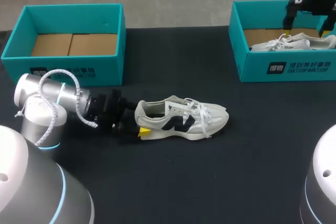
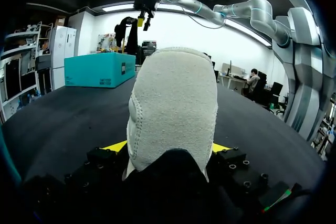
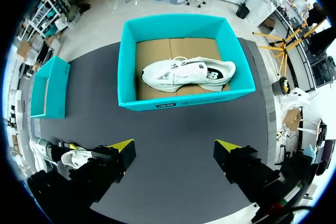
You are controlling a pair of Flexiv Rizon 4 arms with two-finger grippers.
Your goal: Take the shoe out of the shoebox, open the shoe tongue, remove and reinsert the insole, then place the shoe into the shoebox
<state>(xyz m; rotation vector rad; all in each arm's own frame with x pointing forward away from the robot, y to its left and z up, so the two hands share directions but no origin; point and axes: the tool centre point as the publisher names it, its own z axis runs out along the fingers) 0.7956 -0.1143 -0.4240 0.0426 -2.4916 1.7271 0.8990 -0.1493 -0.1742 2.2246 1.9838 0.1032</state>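
Nearest the robot, on the black cloth-covered table (image 1: 236, 171), the left gripper (image 1: 139, 124) is clamped on a white low-top fabric sneaker with a black side marking (image 1: 184, 119). In the left wrist view its padded heel (image 2: 173, 108) is pressed from both sides by the yellow fingertips (image 2: 116, 146). The sneaker is set upright on its sole, out of any box, with the heel toward 9 o'clock and the toe toward 3 o'clock. The heel grip is judged to be there to steady the shoe, so that the opening is left facing up for work on the tongue and insole. The laces are seen lying across the tongue, which looks unopened.

Farther back, at 10 o'clock from the sneaker, 1 open teal cardboard shoebox (image 1: 110, 66) is shown with only its brown floor; it is probably kept clear for the return. At 2 o'clock, well apart, a second teal shoebox (image 1: 254, 66) is occupied by a second white sneaker (image 1: 291, 43) lying lengthwise. Above it the right gripper (image 3: 174, 146) is held high with its 2 fingers spread wide on nothing.
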